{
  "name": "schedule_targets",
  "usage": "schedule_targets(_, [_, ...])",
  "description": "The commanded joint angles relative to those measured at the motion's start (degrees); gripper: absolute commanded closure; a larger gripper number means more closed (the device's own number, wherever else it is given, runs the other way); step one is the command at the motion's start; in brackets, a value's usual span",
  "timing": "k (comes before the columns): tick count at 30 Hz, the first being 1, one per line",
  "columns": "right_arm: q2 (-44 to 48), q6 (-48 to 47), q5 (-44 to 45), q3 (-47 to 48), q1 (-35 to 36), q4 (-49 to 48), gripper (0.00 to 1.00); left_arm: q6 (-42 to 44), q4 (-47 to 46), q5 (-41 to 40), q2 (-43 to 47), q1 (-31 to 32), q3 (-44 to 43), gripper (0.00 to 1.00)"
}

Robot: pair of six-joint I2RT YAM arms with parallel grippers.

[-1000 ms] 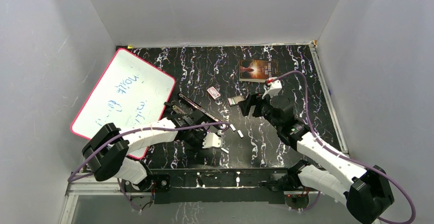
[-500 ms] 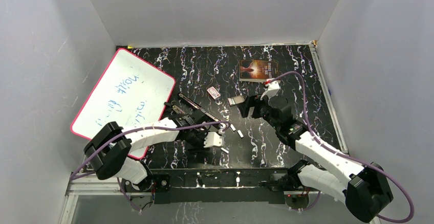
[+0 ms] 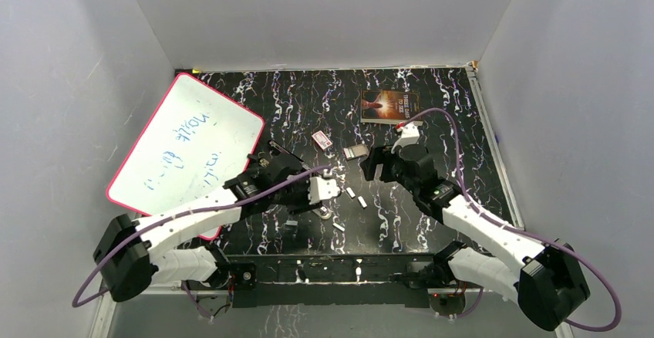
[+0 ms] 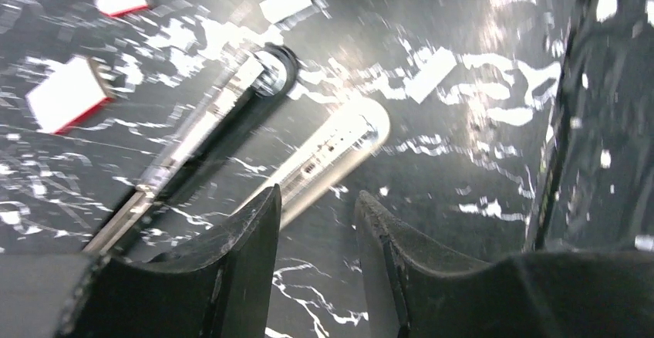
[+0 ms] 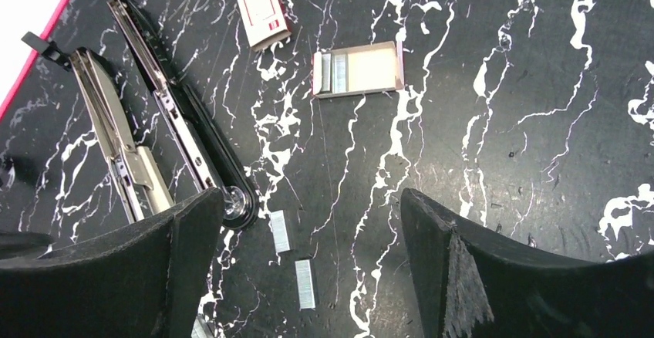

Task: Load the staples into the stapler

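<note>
Hovering above the opened stapler, your left tool is partly open, holding nothing; your right tool gapes wide, empty. Staples lie just beside the stapler's front end.

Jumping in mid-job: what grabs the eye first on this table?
The stapler, swung fully open, lies left of centre on the black marbled table, beside a big red-edged whiteboard. Loose staple strips lie just off its tip, and an open staple box sits farther back.
</note>
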State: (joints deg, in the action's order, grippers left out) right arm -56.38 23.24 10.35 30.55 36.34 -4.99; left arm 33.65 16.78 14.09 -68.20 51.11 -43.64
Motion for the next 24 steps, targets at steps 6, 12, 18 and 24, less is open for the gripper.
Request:
schedule_targets(6, [-2.12,1.01,-0.89,3.81,-0.3,2.4,0.02,-21.89,-13.3,-22.19,7.53,-0.36,-2.3,0.33])
schedule_targets(12, [-3.95,0.81,-0.22,4.55,-0.28,3.32,0.02,-27.49,-9.83,-24.29,5.43,-1.34,-4.92,0.17])
schedule_targets(18, [-10.27,-0.39,-2.39,8.9,-0.78,9.42,0.02,-32.62,-4.76,-24.73,0.1,-2.56,-10.35,0.15])
schedule_targets(24, [-10.11,-1.71,-6.81,7.45,-0.82,10.25,0.02,-40.34,-5.85,-14.64,0.47,-16.85,-10.89,0.08])
